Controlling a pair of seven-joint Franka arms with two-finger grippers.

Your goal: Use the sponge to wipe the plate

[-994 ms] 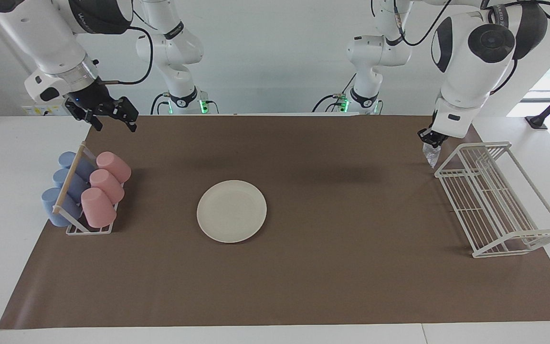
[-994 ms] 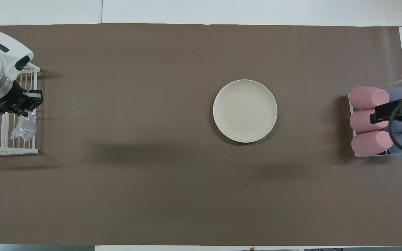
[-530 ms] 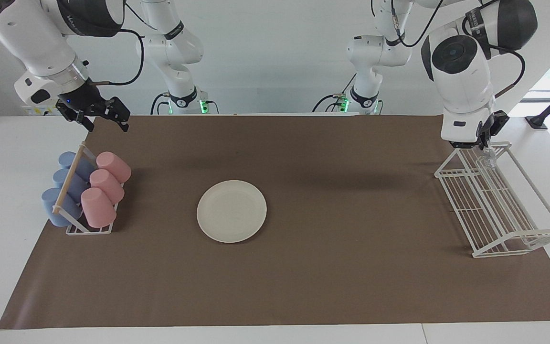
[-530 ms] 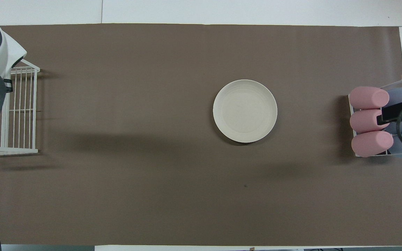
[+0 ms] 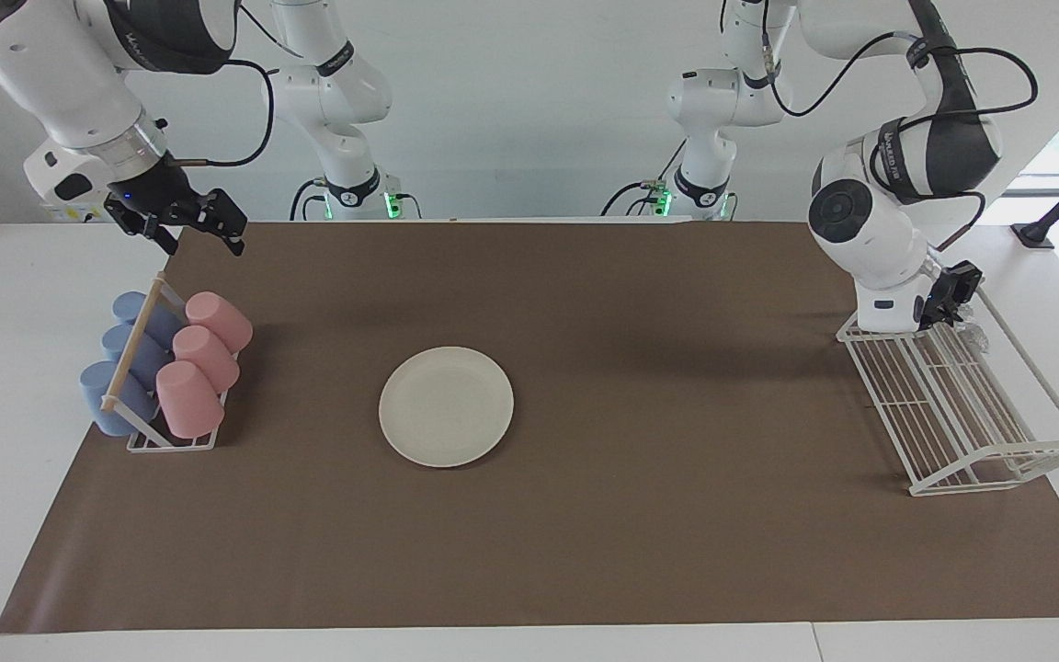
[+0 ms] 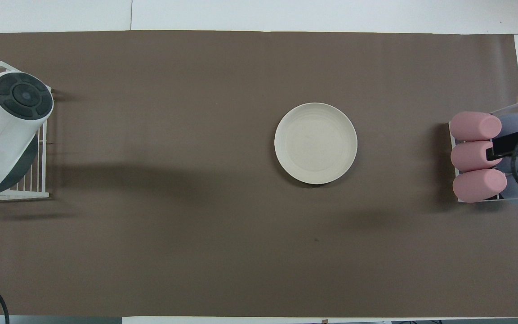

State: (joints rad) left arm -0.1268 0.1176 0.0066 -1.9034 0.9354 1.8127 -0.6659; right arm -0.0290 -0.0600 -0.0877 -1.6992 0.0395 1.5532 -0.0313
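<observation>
The cream-white plate [image 5: 446, 406] [image 6: 315, 143] lies bare in the middle of the brown mat. My left gripper [image 5: 957, 311] is low over the end of the white wire rack [image 5: 980, 414] nearest the robots. It is shut on the silvery sponge [image 5: 974, 336], which hangs down among the rack's wires. In the overhead view the left arm's white housing [image 6: 9, 135] hides that gripper and the sponge. My right gripper [image 5: 191, 230] hangs open and holds nothing, above the cup rack's end of the mat.
A small rack [image 5: 166, 441] [image 6: 454, 180] holds three pink cups [image 5: 199, 363] and three blue cups [image 5: 149, 359] at the right arm's end of the table. The wire rack [image 6: 34, 194] stands at the left arm's end.
My left arm has swung the sponge from beside the wire rack to above it and lowered it into the rack. The right gripper has drifted slightly toward its own end of the table.
</observation>
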